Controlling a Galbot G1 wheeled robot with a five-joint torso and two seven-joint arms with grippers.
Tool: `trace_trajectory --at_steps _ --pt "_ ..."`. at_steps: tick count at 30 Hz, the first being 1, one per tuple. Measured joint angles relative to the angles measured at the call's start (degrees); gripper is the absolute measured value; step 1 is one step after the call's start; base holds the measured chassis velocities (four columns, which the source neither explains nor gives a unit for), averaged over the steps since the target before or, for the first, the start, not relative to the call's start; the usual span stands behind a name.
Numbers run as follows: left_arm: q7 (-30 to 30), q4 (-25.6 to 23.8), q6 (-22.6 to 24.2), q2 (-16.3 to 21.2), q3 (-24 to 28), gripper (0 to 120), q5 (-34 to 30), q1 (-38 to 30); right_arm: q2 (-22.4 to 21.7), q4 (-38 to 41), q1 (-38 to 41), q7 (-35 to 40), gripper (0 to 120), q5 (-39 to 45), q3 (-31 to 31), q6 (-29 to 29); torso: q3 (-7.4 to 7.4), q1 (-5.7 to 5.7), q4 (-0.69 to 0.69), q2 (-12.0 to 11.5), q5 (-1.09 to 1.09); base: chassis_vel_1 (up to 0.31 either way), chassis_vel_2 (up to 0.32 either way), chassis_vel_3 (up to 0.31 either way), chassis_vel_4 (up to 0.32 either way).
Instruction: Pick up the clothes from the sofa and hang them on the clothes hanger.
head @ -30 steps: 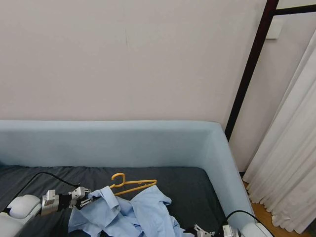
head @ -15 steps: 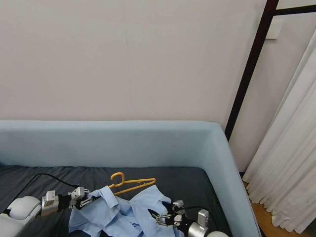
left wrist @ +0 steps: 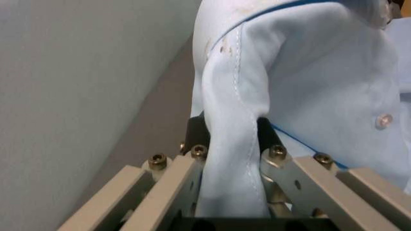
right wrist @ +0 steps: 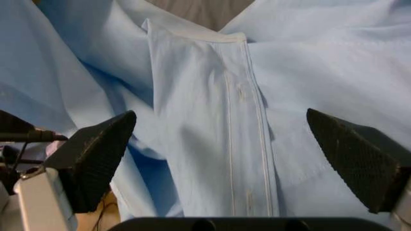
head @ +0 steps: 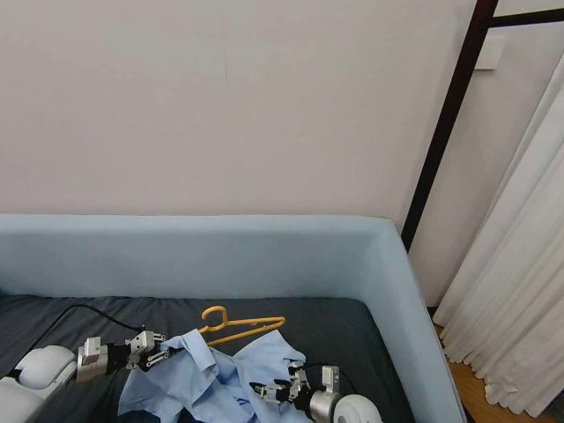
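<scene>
1. The left gripper (head: 157, 357) is clamped on a fold of the light blue shirt (head: 225, 383). In the left wrist view its fingers (left wrist: 196, 129) pinch a stitched edge of the cloth, which runs straight out ahead of them.
2. The right gripper (head: 269, 389) hangs low over the shirt's other side with its jaws spread wide and nothing held. Its fingertips point across the garment toward the left gripper.
3. In the right wrist view the button placket (right wrist: 222, 144) lies between the two dark pads (right wrist: 96, 154). Its long axis runs straight away from the gripper, crosswise to the closing line (a good lie for a pinch, I judge). The placket sits nearer one pad than the other, and I cannot tell whether the pads touch the cloth.
4. The shirt lies crumpled on the dark seat of the sofa (head: 264, 256), spread between the two grippers. The left arm already has it, and the right is directly over its free part.
5. The yellow hanger (head: 240, 328) lies flat beyond both grippers, toward the sofa back. Its bar runs side to side, its hook end is nearer the left gripper, and its far end lies bare on the dark seat.
6. My judgement is that the coming move turns on the right gripper dropping onto that placket.
</scene>
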Motion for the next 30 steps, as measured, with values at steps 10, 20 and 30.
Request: trace_trajectory --at_steps 10,20,30 --pt "-0.1 1.0 -0.02 0.35 -0.07 7 0.03 -0.18 2.93 -5.31 2.36 -7.16 100 -2.85 0.63 0.11 0.0 0.0 0.01 0.0 0.0 0.0 0.0 0.0 0.0" --pt "-0.23 1.6 -0.17 0.34 -0.12 7 0.05 -0.38 4.13 -8.5 3.41 -7.89 100 -5.01 -0.03 -2.64 0.0 0.0 0.0 0.0 0.01 0.0 0.0 0.0 0.0" --pt "-0.27 2.25 -0.46 0.16 -0.15 7 0.09 -0.55 5.06 -8.1 4.27 -12.3 100 0.06 0.11 -1.07 0.0 0.0 0.01 0.0 0.01 0.0 0.0 0.0 0.0"
